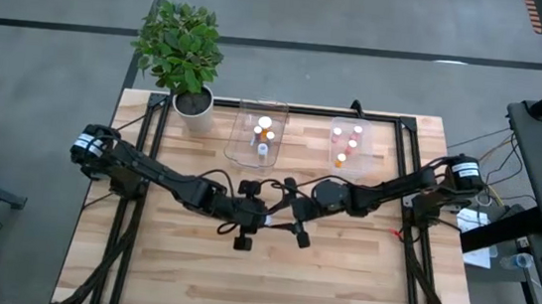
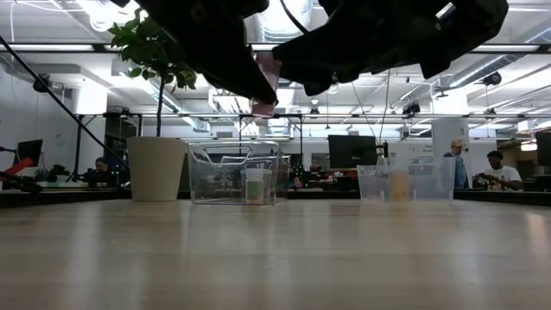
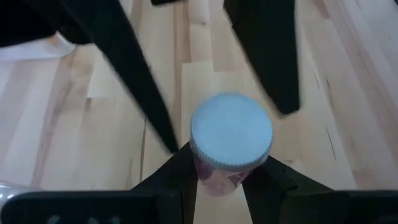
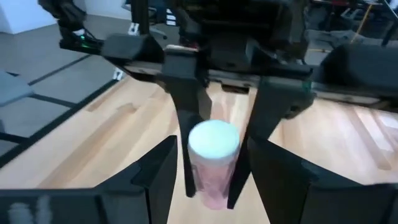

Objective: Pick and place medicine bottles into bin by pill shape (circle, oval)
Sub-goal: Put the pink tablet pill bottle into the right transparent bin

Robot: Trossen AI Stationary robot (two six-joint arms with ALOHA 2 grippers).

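A small medicine bottle (image 3: 230, 134) with a white cap and a pinkish body (image 4: 212, 155) hangs above the middle of the table. My left gripper (image 3: 217, 180) is shut on its body just under the cap. My right gripper (image 4: 214, 168) faces it from the other side, part open, with its fingers (image 3: 134, 74) close on either side of the bottle and not touching it. In the low view the bottle (image 2: 265, 82) shows well above the tabletop under the two dark arms. From above, both grippers meet near the table's centre (image 1: 274, 207) and hide the bottle.
Two clear tubs stand at the back, the left one (image 1: 236, 139) and the right one (image 1: 366, 161), each holding several small bottles (image 1: 266, 124). A potted plant (image 1: 183, 54) stands at the back left. Bare wood lies in front. People sit in the room behind (image 2: 495, 168).
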